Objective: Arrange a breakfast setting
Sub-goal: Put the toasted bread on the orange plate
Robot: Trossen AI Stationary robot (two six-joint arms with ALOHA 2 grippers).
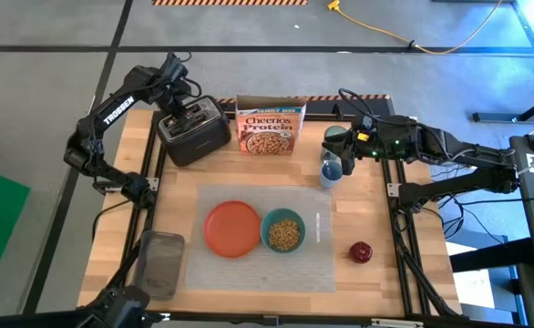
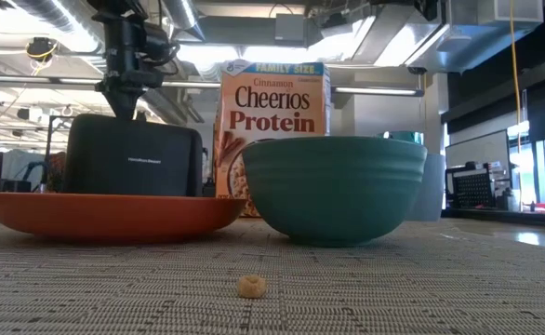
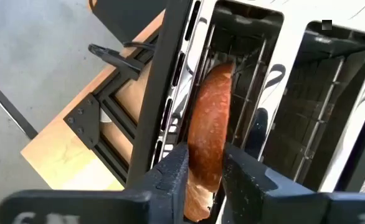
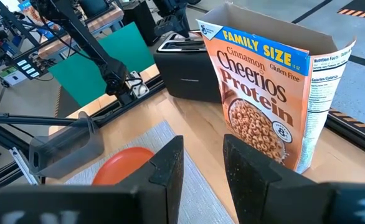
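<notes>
Lone cereal ring (image 2: 250,286) lying on ribbed placemat (image 1: 249,273) close to low cam, w/ teal bowl (image 2: 334,188) and orange plate (image 2: 105,214) just behind it. Seen from above, bowl (image 1: 284,232) holds cereal and sits touching plate's right edge, both on mat at bench (image 1: 413,264) centre. Cutlery (image 1: 318,228) lies on mat just right of bowl. Red apple (image 1: 361,251) sits off mat, on bare wood to near right.

Left gripper (image 3: 202,163) poised above black toaster (image 1: 192,132) at far left of bench, fingers (image 3: 171,177) reaching into left slot and narrowed onto browned toast slice (image 3: 208,134), one finger either side; toast standing partway inside slot. Contact on both sides looks made, though grip firmness can't be told.

Right gripper (image 4: 202,158) hangs at far right of bench, above green tumbler (image 1: 331,170), fingers a little apart and holding nothing. Cheerios box (image 1: 269,128) stands upright betw. toaster and tumbler, top open. Grey tray (image 1: 160,262) sits at near left, beside mat.
</notes>
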